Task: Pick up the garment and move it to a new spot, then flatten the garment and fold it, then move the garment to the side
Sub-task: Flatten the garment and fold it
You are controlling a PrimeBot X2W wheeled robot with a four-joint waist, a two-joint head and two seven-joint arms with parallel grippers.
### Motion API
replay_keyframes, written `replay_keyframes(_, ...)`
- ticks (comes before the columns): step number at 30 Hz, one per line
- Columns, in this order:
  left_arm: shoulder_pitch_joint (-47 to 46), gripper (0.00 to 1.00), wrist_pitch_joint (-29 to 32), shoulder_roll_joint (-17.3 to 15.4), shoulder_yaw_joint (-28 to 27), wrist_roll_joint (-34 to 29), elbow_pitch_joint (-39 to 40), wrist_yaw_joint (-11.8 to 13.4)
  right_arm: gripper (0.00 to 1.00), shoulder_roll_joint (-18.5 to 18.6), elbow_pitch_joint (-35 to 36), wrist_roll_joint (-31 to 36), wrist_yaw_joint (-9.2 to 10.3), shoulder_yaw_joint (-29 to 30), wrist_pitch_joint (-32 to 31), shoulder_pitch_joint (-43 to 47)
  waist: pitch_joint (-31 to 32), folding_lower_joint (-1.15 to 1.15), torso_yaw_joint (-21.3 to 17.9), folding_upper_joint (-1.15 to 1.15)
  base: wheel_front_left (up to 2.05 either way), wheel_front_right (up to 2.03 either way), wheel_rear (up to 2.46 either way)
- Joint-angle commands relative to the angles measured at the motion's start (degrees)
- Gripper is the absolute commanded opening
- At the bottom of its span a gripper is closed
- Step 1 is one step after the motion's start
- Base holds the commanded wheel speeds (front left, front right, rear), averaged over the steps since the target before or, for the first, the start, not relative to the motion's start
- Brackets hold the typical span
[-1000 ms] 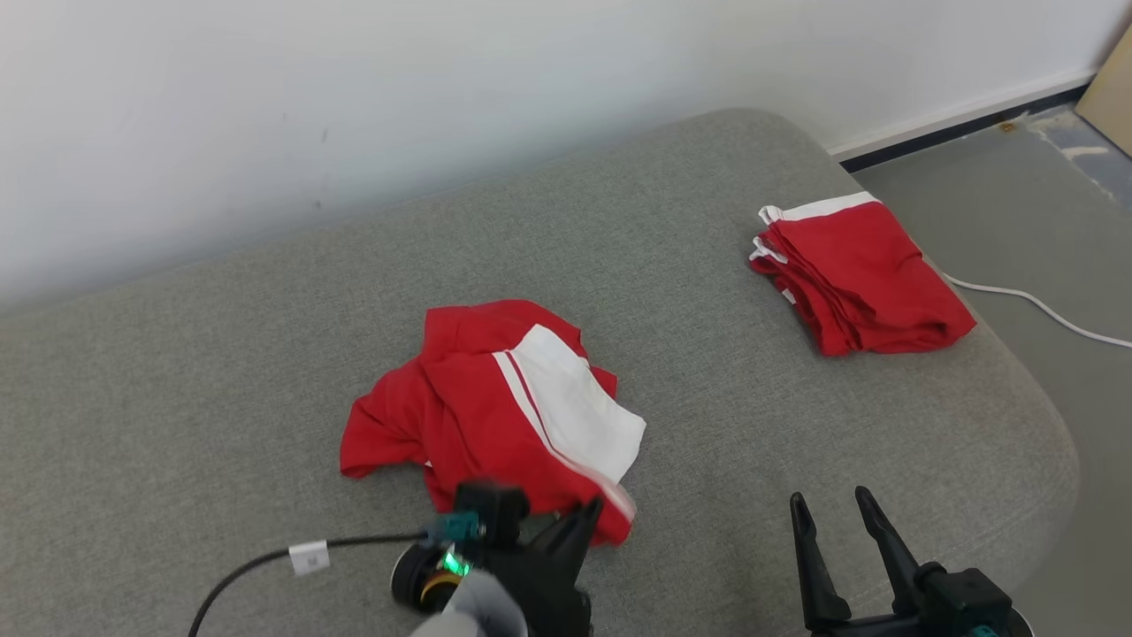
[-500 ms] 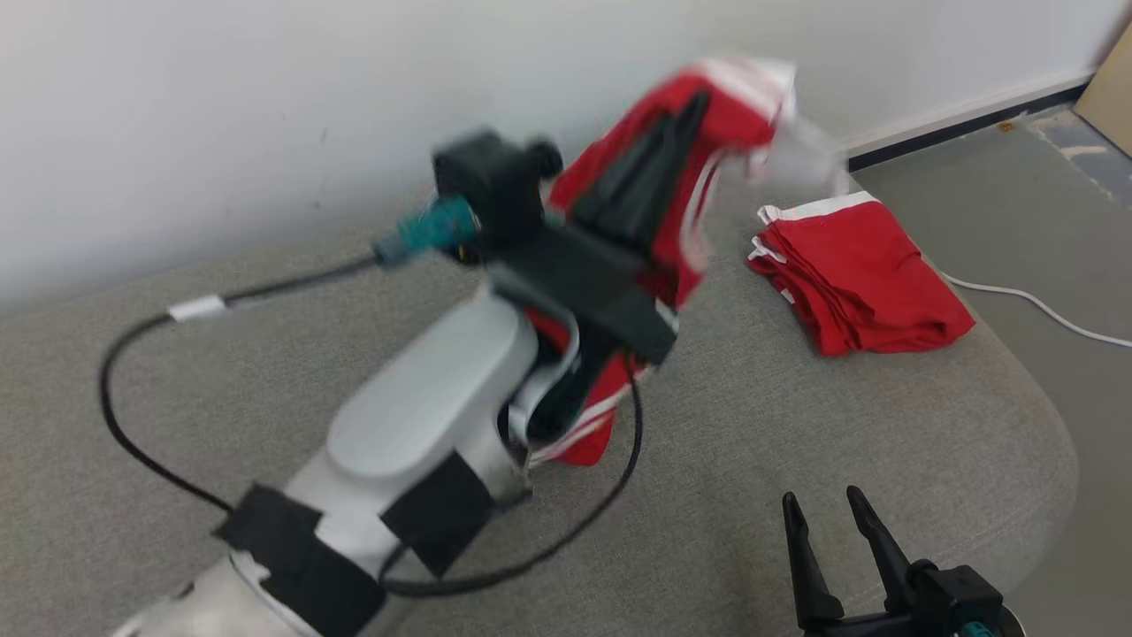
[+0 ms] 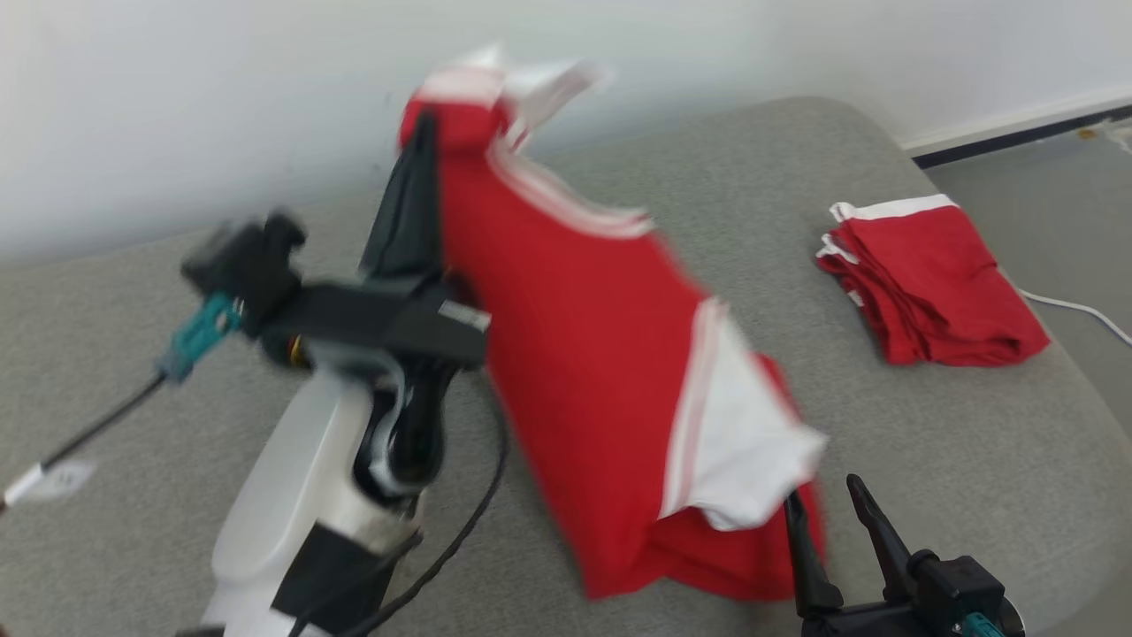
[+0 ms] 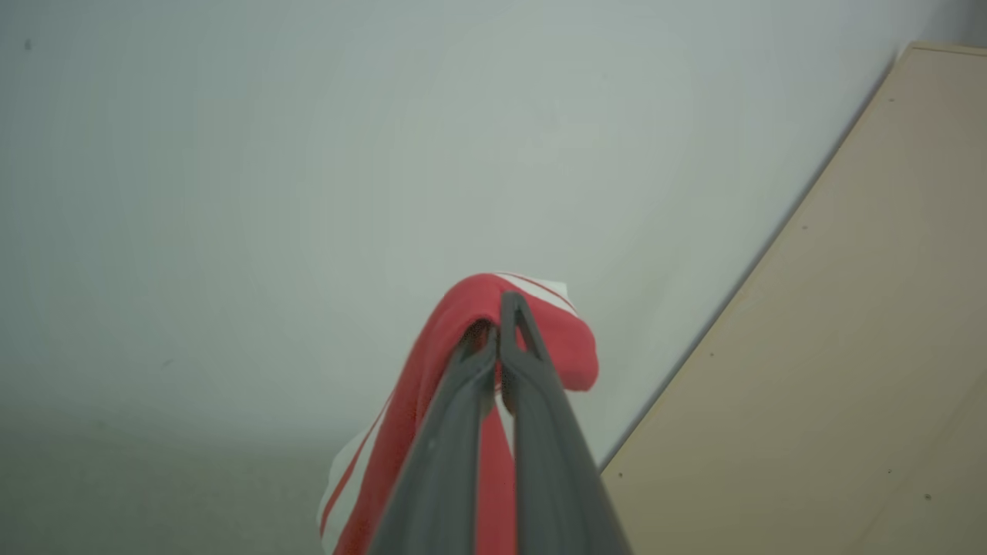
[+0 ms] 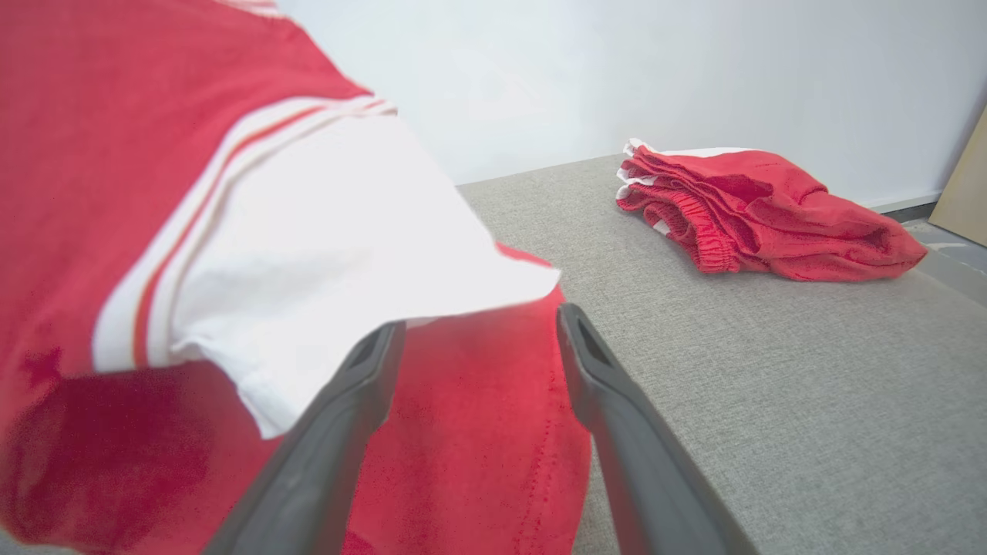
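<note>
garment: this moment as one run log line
step: pick up | left gripper: shut on garment, hanging from it | right gripper: jaws open, empty, near its lower edge | folded red pile: right end of grey cushion

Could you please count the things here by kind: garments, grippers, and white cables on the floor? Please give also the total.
Garments: 2 (hanging garment, folded garment)
Grippers: 2 (left gripper, right gripper)
White cables on the floor: 1 (white cable)
Total: 5
</note>
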State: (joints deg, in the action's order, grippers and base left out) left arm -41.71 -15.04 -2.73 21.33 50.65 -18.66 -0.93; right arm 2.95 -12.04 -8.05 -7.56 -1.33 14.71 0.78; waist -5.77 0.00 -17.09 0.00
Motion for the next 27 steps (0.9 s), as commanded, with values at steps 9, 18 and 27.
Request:
replay_keyframes(9,9.29,1.0,-0.19,-0.16,-11.18,-11.08,-15.2,2.13,1.0,-0.16,0.08,0.24,0.13,-0.69,0.47,-1.58,-2.09,0.0,5.94,0.0,0.0,0.0,0.0)
replay_keyframes(18,10.12,1.0,-0.19,-0.53,-19.64,-17.49,-20.79,4.53,1.0,-0.15,-0.43,0.49,0.12,-0.9,0.45,-1.08,-1.22,0.0,6.71,0.0,0.0,0.0,0.0)
replay_keyframes(27,8.0,1.0,4.15,-0.83,-11.92,-25.29,-23.51,0.94,1.0,-0.16,-0.84,0.58,0.13,-0.72,0.44,0.14,0.83,0.0,6.83,0.0,0.0,0.0,0.0)
